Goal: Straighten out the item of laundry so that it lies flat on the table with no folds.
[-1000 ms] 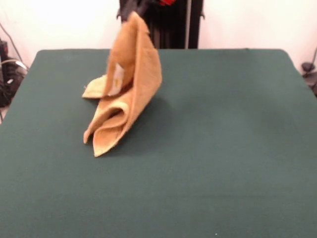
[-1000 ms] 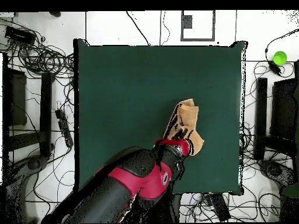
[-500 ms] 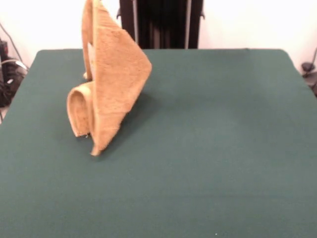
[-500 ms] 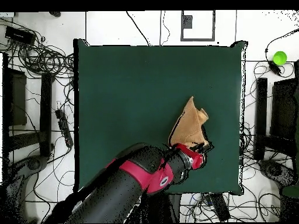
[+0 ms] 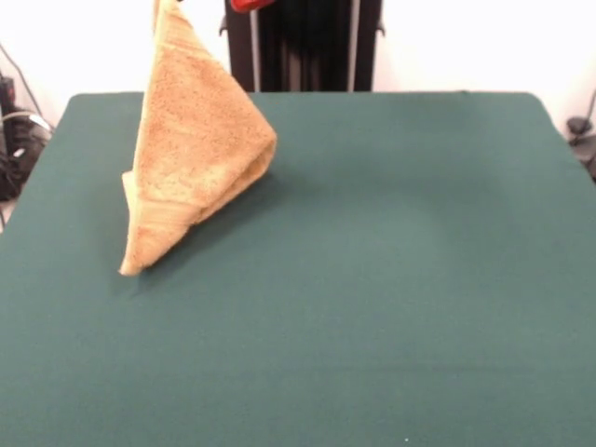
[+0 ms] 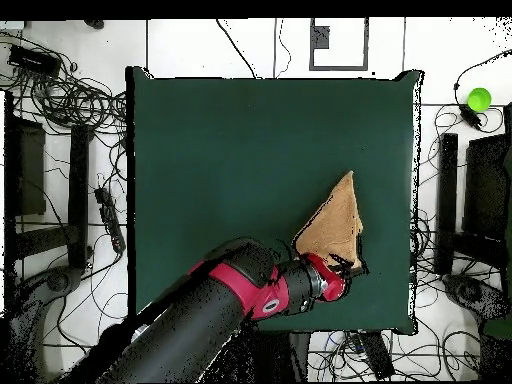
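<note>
The towel [image 5: 194, 154] hangs lifted by one corner, draped into a tall folded triangle whose lower tip touches the green surface [image 5: 391, 279] toward its left side in the front view. Its top corner runs out of that view at the upper edge. From above, the towel [image 6: 333, 222] sits near the surface's right edge, with the red and black arm [image 6: 230, 300] reaching to its lower corner, where the fingers [image 6: 343, 268] pinch the towel.
</note>
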Controlling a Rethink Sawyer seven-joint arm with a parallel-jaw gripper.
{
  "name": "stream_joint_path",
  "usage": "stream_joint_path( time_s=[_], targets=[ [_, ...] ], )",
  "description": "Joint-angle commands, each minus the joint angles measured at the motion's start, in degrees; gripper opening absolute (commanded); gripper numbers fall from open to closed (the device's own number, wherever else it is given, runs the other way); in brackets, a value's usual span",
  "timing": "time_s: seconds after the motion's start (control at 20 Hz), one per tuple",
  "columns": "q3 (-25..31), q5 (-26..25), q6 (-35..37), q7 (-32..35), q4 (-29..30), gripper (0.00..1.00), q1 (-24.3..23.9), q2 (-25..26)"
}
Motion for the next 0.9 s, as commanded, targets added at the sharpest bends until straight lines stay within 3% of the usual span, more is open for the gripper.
stream_joint_path(
  time_s=[0.05,0.45,0.7,0.9],
  targets=[
    [7.76,6.47,9.58,-0.55,-3.23,0.0,1.35,0.52],
    [8.44,6.87,14.3,-6.79,-3.72,0.0,1.13,-3.71],
    [7.72,2.27,14.45,-11.33,-5.27,0.0,3.3,-4.29],
    [8.05,1.51,15.52,-13.3,-5.8,0.0,3.67,-5.34]
  ],
)
